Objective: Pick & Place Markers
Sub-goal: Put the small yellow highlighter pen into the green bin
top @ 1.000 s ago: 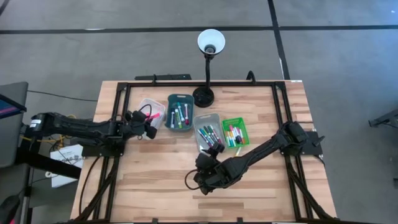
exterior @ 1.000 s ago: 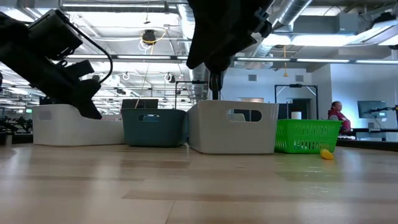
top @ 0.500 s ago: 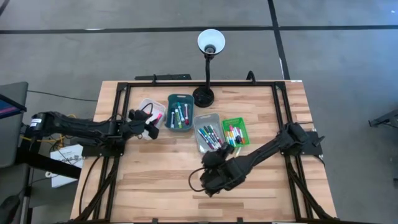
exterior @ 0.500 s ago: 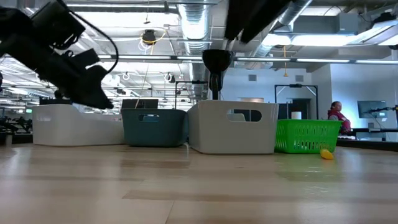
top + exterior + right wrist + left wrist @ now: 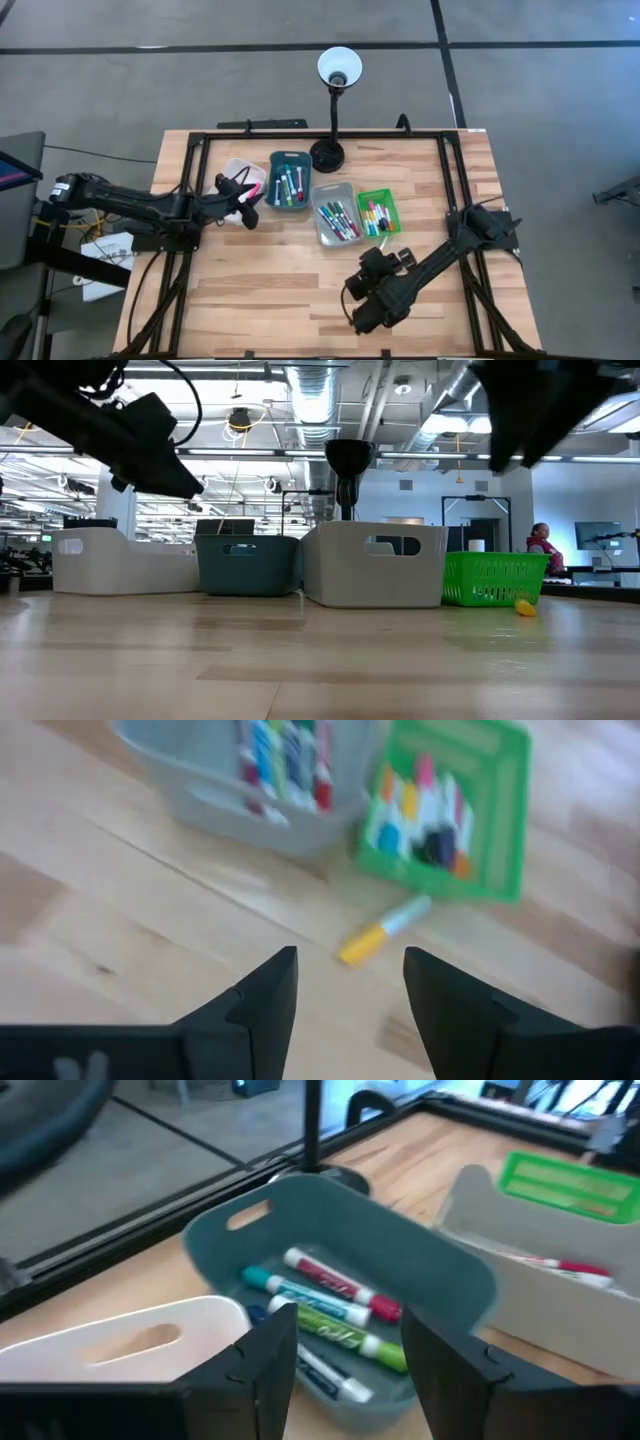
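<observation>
While the left tool [image 5: 340, 1370] gapes empty above the markers [image 5: 330, 1315], the right tool [image 5: 345, 1005] is likewise spread, holding nothing.

white tray [image 5: 130, 1342]: cut off at frame edge | markers [image 5: 285, 755]: blurred, colours perhaps mixed | low view: tray contents hidden

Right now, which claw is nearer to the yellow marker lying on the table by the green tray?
Right. The right claw is open just short of the yellow marker; the left claw is far off, between the white tray and teal tray.
</observation>
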`<state>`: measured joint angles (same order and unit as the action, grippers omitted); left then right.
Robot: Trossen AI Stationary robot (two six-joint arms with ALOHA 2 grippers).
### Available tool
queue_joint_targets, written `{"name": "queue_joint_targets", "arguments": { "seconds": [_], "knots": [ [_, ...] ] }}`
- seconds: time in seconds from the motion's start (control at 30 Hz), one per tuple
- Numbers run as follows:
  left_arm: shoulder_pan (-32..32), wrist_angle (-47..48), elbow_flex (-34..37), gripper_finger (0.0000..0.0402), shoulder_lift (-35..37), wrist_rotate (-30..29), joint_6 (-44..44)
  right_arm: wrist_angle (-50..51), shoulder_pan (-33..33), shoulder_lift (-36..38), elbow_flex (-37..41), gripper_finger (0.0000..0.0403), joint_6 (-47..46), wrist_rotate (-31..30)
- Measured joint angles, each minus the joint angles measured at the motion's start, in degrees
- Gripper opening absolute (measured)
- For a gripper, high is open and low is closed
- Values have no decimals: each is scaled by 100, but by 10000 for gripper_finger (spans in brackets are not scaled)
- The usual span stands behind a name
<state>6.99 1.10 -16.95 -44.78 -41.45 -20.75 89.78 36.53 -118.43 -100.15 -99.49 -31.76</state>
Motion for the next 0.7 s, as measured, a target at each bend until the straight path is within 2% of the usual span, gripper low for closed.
{"name": "queue_joint_targets", "arguments": {
  "seconds": [0.1,0.17,0.27,0.33,0.4,0.47,0.53,0.6,0.7],
  "knots": [
    [137,-82,-3,175,17,2,0,19,-93,172,159,175,382,626],
    [175,-131,-3,175,18,0,-1,20,-196,498,160,175,767,790],
    [176,-203,-3,175,18,0,-1,23,-373,1131,154,175,1412,551],
    [176,-228,-3,175,18,-2,-3,20,-451,1648,265,175,1506,82],
    [176,-235,-3,175,18,9,-3,23,-470,2184,614,175,1187,-641],
    [176,-251,-3,175,18,86,-3,-17,-478,2577,1213,175,512,-988],
    [176,-249,-3,175,18,202,-5,-328,-497,2828,2008,175,-297,-874],
    [176,-251,-3,175,18,309,-5,-1137,-513,2962,2796,175,-927,-559],
    [176,-251,-3,175,18,361,-5,-2699,-511,2878,3781,175,-1116,-38]
  ]
}}
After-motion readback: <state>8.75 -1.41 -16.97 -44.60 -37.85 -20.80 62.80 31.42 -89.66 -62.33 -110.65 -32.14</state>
